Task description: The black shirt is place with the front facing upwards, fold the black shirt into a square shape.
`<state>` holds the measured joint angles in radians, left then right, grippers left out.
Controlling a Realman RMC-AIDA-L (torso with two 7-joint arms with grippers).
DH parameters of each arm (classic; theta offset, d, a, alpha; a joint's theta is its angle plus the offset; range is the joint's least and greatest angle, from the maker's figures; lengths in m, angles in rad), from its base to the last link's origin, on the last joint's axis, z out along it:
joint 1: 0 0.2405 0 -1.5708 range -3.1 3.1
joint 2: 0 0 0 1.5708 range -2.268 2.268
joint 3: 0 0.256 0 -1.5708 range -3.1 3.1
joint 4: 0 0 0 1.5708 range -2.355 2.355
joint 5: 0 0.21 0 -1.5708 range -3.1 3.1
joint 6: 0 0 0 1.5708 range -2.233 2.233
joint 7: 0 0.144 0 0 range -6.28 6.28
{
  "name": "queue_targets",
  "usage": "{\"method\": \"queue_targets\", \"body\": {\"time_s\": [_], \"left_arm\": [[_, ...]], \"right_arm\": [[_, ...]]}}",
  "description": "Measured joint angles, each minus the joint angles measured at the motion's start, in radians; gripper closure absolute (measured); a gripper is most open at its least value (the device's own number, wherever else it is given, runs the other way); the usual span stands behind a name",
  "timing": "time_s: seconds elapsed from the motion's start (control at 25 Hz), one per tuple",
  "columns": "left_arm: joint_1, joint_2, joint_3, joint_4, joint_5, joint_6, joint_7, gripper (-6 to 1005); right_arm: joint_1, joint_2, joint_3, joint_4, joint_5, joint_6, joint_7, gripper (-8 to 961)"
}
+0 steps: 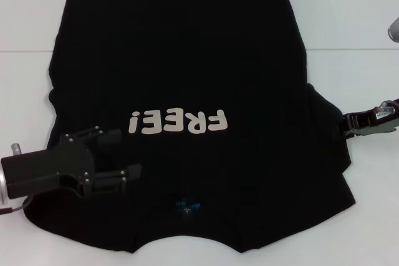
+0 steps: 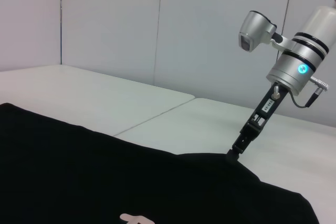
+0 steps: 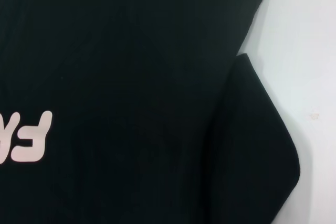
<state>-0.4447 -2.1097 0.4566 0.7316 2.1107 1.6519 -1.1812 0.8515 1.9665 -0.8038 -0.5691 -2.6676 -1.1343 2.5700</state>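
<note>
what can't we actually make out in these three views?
- Head view: the black shirt's neck label print is too small to read.
- Head view: the left tool hides the sleeve beneath it.
- Left wrist view: the right tool tips blend into the black cloth, so grip is unclear.
- Right wrist view: own fingers absent; lettering cut off.

The large black cloth T-shirt (image 1: 187, 73) looks soft and matt, with a fine weave and no shine. Its pale pinkish "FREE!" lettering (image 1: 177, 123) is a smooth, flat print, slightly glossier than the cloth. The white table top (image 1: 28, 35) is smooth and matt. The black left gripper (image 1: 115, 160) looks like matt hard plastic or coated metal with small bright screws. The right arm's silver wrist housing (image 2: 302, 51) is smooth, satin-finished metal.
</note>
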Motion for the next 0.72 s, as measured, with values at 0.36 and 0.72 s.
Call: {"method": "queue_targets", "body": {"time_s": [0.36,0.72], "left_arm": [[0.0,0.004,-0.005,-0.009,0.0,0.0,0.002,125],[0.0,0.005,-0.006,-0.009,0.0,0.002,0.0,126]], "right_arm": [[-0.001,0.002,0.0,0.0,0.0,0.001,0.001,794],[-0.014,-0.013,0.007,-0.015,0.0,-0.006,0.0,917]]}}
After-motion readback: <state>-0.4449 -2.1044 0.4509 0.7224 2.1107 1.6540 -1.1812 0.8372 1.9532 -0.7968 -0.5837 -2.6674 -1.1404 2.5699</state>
